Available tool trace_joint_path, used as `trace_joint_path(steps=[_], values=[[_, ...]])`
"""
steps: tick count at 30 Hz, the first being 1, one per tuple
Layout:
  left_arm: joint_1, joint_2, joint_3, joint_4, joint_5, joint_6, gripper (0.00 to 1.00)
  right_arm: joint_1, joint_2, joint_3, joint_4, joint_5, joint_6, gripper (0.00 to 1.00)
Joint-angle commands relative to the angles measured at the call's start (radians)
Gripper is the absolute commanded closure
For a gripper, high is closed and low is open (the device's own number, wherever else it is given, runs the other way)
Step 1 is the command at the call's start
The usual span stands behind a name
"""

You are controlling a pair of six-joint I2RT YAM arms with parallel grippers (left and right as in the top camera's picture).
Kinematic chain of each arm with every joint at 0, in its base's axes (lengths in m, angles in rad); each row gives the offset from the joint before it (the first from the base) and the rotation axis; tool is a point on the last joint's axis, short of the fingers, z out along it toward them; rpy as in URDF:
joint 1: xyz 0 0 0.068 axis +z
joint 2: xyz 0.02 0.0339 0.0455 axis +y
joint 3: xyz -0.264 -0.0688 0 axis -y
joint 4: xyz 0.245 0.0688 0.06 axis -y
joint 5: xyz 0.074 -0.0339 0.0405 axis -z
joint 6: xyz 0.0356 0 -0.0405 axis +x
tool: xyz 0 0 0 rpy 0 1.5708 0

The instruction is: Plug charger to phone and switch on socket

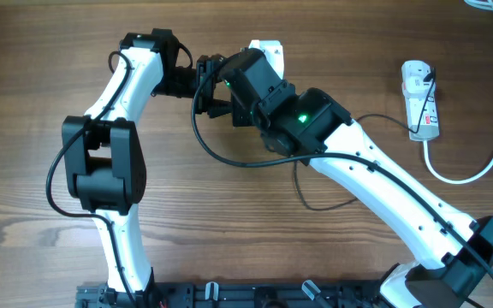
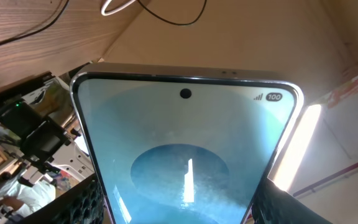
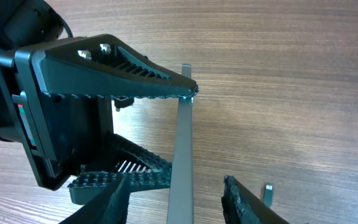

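- Wood-grain table (image 1: pixel 229 248) under everything, and overhead the two arms meet at the far centre, wrists packed tight together.
- Overhead, the left gripper (image 1: pixel 197 81) and the right gripper (image 1: pixel 229 96) sit nose to nose, and their housings hide the phone from this view.
- The left wrist view gives what overhead cannot: the phone (image 2: pixel 185 162) fills the frame, cyan screen toward the lens, with a camera hole and a "100" badge along its far edge and an oval patch lower down.
- In the right wrist view the phone is a thin grey bar seen edge-on, clamped between the left gripper's ribbed fingers (image 3: pixel 123 71), one above and one below.
- The right gripper's own fingers stand apart at the near edge of that view, one on each side of the phone's edge, with wood showing in both gaps.
- A small metal stub (image 3: pixel 267 191) pokes up just beside the right-hand finger; whether it is the plug tip, I cannot tell.
- The charger (image 1: pixel 375 117) shows overhead as a thin black line running from under the right arm to the socket (image 1: pixel 419 101).
- The socket lies well to the right, close to the table's right edge, and its white lead (image 1: pixel 469 175) loops nearer.
- Bare wood lies between the two arm bases, and more to the left of the left arm.
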Motion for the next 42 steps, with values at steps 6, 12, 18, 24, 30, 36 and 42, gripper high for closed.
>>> trace_joint_path(steps=[6, 12, 18, 24, 30, 36, 42], values=[[-0.003, -0.047, 0.023, -0.018, 0.056, -0.003, 0.32, 0.006, 0.008, 0.018, 0.006, 0.047, 0.003, 0.73], [-0.003, -0.047, 0.023, -0.019, 0.056, -0.003, 0.32, 0.006, 0.008, 0.018, -0.003, 0.043, 0.003, 0.81], [-0.003, -0.047, 0.023, -0.018, 0.056, -0.003, 0.32, 0.006, 0.008, 0.018, -0.012, 0.043, 0.005, 0.86], [-0.003, -0.047, 0.023, -0.018, 0.056, -0.003, 0.31, 0.006, 0.008, 0.018, -0.023, 0.043, 0.078, 0.96], [-0.003, -0.047, 0.023, -0.018, 0.055, -0.002, 0.2, 0.006, 0.008, 0.018, -0.029, 0.044, 0.263, 0.96], [-0.003, -0.047, 0.023, -0.018, 0.056, -0.003, 0.0, 0.001, -0.01, 0.019, -0.039, 0.044, 0.726, 0.96], [-0.004, -0.047, 0.023, -0.018, 0.056, -0.003, 0.05, 0.0, -0.034, 0.019, -0.039, 0.043, 1.04, 0.96]])
